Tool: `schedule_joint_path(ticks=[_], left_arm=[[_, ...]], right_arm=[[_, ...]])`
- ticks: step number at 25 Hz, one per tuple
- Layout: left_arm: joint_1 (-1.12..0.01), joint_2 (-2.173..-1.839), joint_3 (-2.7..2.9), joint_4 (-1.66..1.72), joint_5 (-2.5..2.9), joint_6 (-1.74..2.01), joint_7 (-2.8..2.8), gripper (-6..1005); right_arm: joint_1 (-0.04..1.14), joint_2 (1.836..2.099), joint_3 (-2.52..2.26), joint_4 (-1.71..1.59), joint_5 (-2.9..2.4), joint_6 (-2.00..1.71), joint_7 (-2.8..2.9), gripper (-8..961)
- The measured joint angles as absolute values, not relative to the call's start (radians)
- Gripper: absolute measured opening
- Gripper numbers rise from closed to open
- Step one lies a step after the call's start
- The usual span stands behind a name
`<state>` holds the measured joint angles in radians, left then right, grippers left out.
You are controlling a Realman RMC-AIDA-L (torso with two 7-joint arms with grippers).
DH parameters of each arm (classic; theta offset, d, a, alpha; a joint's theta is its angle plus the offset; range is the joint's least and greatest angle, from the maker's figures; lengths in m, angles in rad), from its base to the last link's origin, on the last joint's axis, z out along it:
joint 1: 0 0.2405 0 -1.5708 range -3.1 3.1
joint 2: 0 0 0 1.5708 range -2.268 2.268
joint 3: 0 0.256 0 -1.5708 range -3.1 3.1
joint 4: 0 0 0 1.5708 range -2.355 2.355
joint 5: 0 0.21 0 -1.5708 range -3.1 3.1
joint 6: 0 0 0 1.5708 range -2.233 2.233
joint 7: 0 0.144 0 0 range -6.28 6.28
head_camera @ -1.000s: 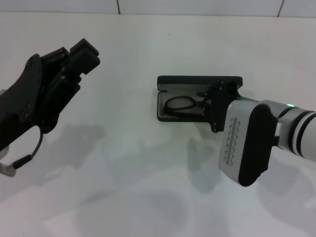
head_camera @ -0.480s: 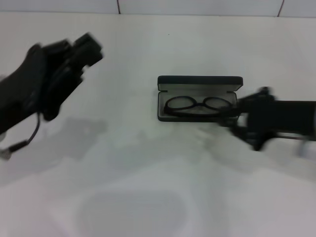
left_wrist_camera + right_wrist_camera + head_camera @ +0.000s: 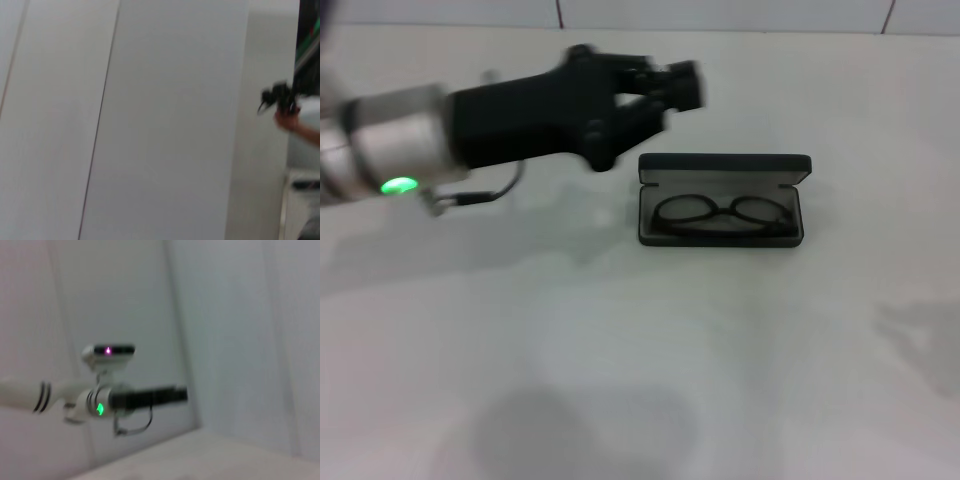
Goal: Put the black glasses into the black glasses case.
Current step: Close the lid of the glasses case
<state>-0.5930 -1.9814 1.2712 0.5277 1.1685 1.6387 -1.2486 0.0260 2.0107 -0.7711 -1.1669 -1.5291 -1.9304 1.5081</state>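
My left gripper (image 3: 682, 85), grip state unclear, hangs above the left end of the open black glasses case (image 3: 722, 200), black glasses (image 3: 720, 214) nested inside, likely to shut the lid.

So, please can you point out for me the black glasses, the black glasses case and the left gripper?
black glasses (image 3: 722, 213): head view, on the bridge between the lenses.
black glasses case (image 3: 724, 166): head view, on the open lid's rim.
left gripper (image 3: 682, 85): head view, at the fingertips, above the left end of the case.
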Motion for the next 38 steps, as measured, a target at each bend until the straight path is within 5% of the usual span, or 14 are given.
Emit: schedule_joint_path(ticks=[14, 23, 38], left_arm=[[-0.785, -2.087, 1.279, 0.562, 1.525, 1.134, -1.403, 150], [-0.788, -2.093, 1.294, 0.513, 1.534, 1.028, -1.4, 232], [-0.789, -2.104, 1.371, 0.48, 1.521, 0.964, -1.388, 226]], right_arm=[[0.038, 2.009, -0.401, -0.853, -1.698, -2.067, 1.328, 170], [0.071, 2.008, -0.412, -0.804, -1.708, -2.034, 1.302, 177], [0.113, 2.008, -0.416, -0.76, -1.737, -2.004, 1.287, 190]])
